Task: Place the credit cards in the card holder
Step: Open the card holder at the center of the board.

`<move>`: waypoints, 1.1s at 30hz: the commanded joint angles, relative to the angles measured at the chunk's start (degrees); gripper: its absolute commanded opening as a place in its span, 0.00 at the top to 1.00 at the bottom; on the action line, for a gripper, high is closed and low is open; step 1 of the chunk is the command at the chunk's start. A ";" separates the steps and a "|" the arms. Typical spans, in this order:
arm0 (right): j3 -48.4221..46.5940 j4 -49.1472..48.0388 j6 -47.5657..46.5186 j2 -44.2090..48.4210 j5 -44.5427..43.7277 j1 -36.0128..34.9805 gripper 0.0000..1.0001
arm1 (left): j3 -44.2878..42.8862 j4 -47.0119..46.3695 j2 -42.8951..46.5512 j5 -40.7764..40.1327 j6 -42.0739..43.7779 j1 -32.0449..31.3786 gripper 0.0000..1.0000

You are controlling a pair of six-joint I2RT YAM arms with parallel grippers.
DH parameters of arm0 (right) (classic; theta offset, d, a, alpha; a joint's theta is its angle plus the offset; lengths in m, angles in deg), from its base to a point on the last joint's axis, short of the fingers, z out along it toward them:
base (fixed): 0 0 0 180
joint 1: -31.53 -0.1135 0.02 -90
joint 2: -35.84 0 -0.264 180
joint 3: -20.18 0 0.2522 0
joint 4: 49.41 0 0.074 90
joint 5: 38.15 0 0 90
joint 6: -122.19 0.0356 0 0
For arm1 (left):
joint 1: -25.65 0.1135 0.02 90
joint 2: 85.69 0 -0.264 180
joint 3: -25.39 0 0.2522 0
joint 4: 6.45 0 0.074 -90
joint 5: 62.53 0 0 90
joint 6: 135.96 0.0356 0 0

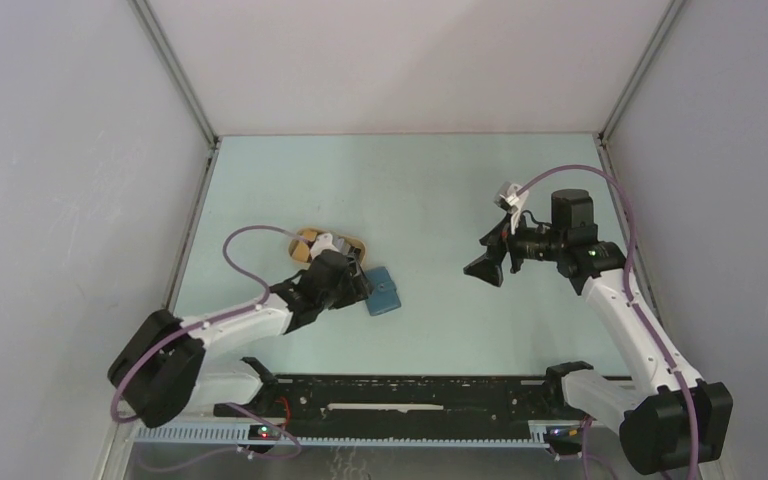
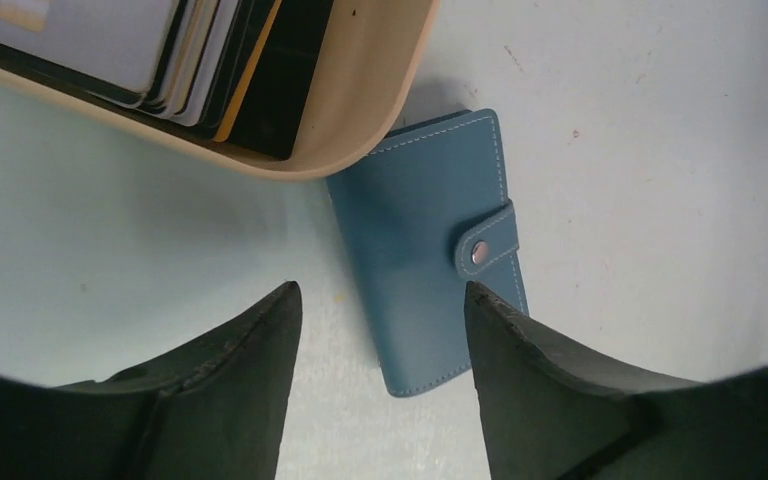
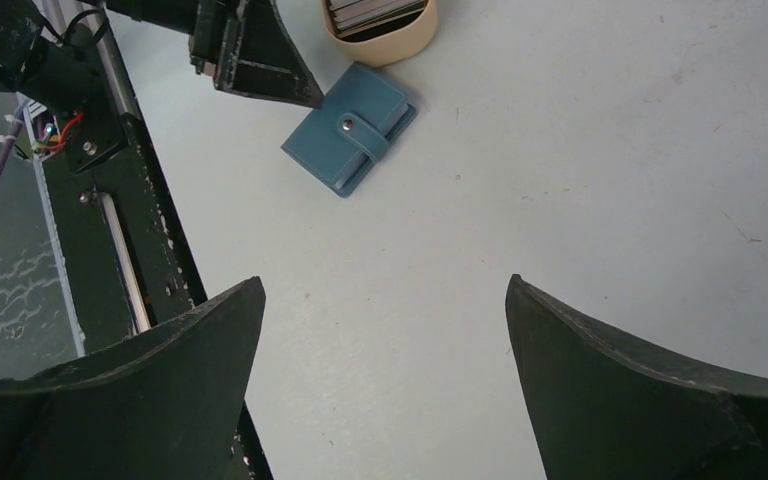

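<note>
The pale desk (image 1: 440, 190) has its things on the left half. The left tool (image 2: 380, 290) hangs low over the end of the card holder (image 2: 420, 260) that points away from the tray. Its jaws are spread with nothing between them, one finger to each side of the wallet's width. This reads as lining up to take or steady it, though I cannot tell whether a fingertip touches the leather. The right tool (image 3: 385, 285) is held well apart over the bare right side, jaws wide and empty, probably to keep out of the other arm's way. The tan tray (image 2: 360, 130) sits far left. The card holder lies flat and folded just beside it, one corner right at the tray's wall, snap tab (image 2: 485, 245) fastened. The credit cards (image 2: 110, 40) are packed together inside the tray. None is in the holder, which I judge must be unsnapped first.
</note>
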 commanded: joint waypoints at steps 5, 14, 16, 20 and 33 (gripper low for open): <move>-0.47 0.16 -1.79 -0.95 -0.64 -1.17 0.00 | -1.03 -7.32 -7.24 2.26 -6.07 0.31 0.37; -0.39 4.80 -11.65 -3.81 -3.12 -5.92 0.01 | -2.23 -13.65 -15.83 8.72 -5.55 0.23 0.67; 0.48 7.33 -19.23 -4.95 -4.95 -9.16 0.04 | -3.08 -14.16 -17.18 10.96 -3.70 -0.01 0.74; 6.52 6.93 -33.33 -4.73 -9.19 -15.44 0.11 | -5.61 -14.62 -19.89 13.71 0.62 -3.38 0.81; 11.22 -9.81 -27.06 -10.87 -22.01 -26.63 0.23 | -8.06 -27.29 -26.60 15.29 -8.59 -12.94 0.92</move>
